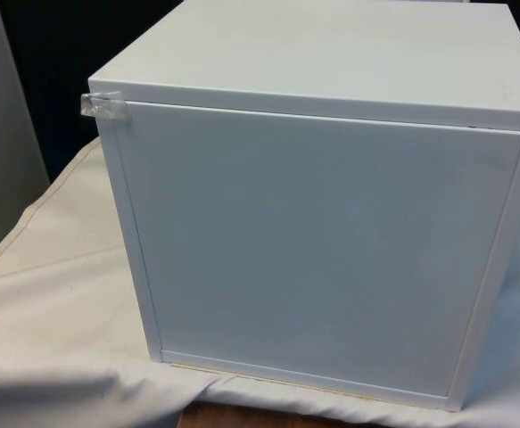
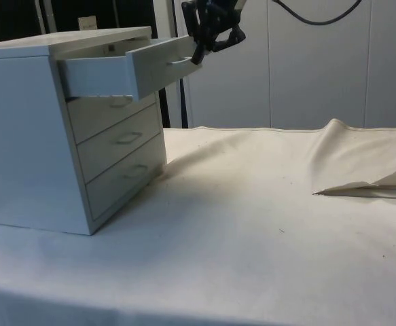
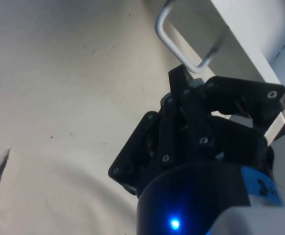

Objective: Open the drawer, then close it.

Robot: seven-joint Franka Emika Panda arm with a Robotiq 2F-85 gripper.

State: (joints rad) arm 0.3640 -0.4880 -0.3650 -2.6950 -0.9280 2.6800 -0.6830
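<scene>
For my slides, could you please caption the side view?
Gripper at the handle of the chest's pulled-out top drawer.

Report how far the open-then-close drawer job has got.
Opening looks done: the top drawer stands pulled out of the white chest of drawers. In hand: the claw sits at the drawer's metal handle. Left: pushing it closed.

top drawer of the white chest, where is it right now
In the side view the top drawer juts out of the chest of drawers, above three shut drawers, with the end effector at its handle.
</scene>
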